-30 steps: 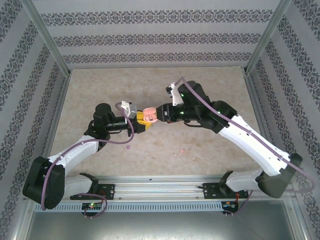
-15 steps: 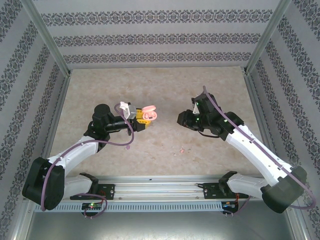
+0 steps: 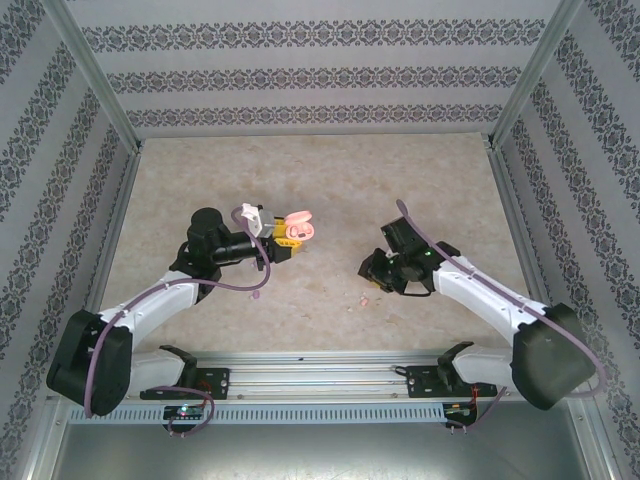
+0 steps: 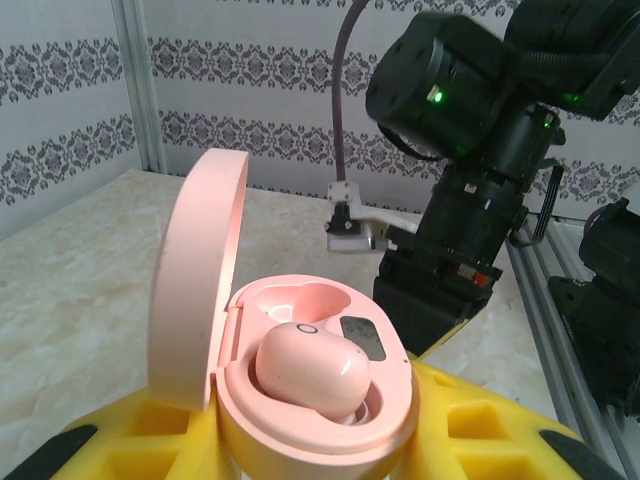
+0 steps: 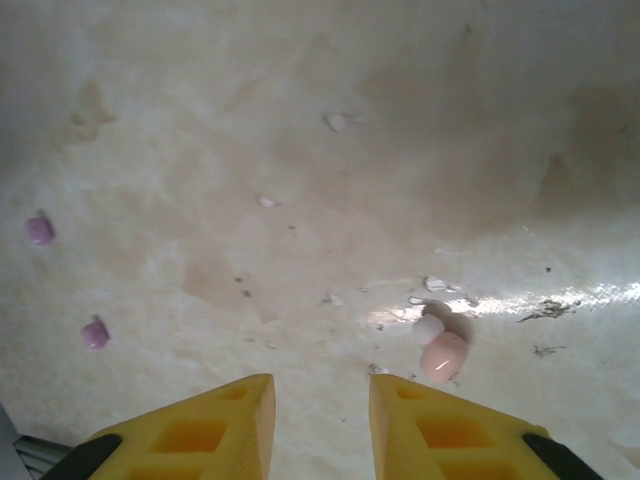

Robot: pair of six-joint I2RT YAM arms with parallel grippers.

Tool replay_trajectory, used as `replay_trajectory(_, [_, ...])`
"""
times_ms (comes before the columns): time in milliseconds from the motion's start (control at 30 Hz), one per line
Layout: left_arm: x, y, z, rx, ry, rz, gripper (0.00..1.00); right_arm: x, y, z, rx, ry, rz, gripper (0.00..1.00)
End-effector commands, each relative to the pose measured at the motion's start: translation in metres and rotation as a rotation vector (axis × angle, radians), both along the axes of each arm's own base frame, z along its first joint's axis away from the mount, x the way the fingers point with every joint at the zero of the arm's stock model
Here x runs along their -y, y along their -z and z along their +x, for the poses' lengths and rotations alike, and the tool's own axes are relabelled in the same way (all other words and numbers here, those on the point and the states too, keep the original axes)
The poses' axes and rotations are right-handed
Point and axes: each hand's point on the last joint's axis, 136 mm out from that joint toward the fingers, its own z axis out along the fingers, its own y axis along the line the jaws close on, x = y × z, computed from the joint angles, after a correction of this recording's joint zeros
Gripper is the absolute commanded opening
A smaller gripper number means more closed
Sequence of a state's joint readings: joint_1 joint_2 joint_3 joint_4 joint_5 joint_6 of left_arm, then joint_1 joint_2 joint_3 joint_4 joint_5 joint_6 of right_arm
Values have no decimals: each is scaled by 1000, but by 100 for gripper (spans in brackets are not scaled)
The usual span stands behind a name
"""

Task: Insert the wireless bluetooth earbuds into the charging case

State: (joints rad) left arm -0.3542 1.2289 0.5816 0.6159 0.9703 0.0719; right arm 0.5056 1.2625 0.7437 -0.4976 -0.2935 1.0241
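Beige marbled tabletop (image 3: 320, 180) is enclosed by walls papered in grey damask stripes. Above it, a pale pink oval plastic charging case (image 4: 390, 425) is clamped by the left gripper (image 3: 284, 244), its hinged lid (image 4: 195, 290) raised and one pale pink rounded earbud (image 4: 312, 370) seated inside. The right gripper (image 5: 320, 400) is held low over the table, its jaws parted by a narrow gap with nothing between them. A second pale pink earbud (image 5: 442, 355) lies on the surface just beside one fingertip, outside the gap. For a clean pick, the gripper should be shifted sideways until the bud is centred, then lowered and closed gently, since so small and smooth a bud is likely to be squeezed out. One small purple bit (image 5: 40, 230) and another (image 5: 95, 333) lie well apart on the other side and need not be disturbed. White flecks (image 5: 335, 122) are scattered about, and the approach is not judged to be hindered by them.
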Motion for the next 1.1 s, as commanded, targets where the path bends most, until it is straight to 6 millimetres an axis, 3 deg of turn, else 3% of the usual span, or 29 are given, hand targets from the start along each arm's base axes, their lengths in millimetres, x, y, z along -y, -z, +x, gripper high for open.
replay_trajectory(0, [3,0,-5,28,22,-6,14,-5,10,2,-25,33,40,31])
replay_trajectory(267, [2,6,-8,8,25,-9,14,-4,42,-7,-91,50,23,31])
replay_trajectory(467, [2,7,-8,4,23,-8,15,-7,50,-15,-115,22,-10,30])
replay_trajectory(700, [2,8,-10,0,25,-7,14,-6,45,-21,-107,2,-46,32])
replay_trajectory(867, [2,8,-10,1,23,-8,14,-4,29,-15,-41,-42,-80,32])
replay_trajectory(1067, [1,9,-10,-7,19,-5,14,-8,12,-7,6,-293,-226,31])
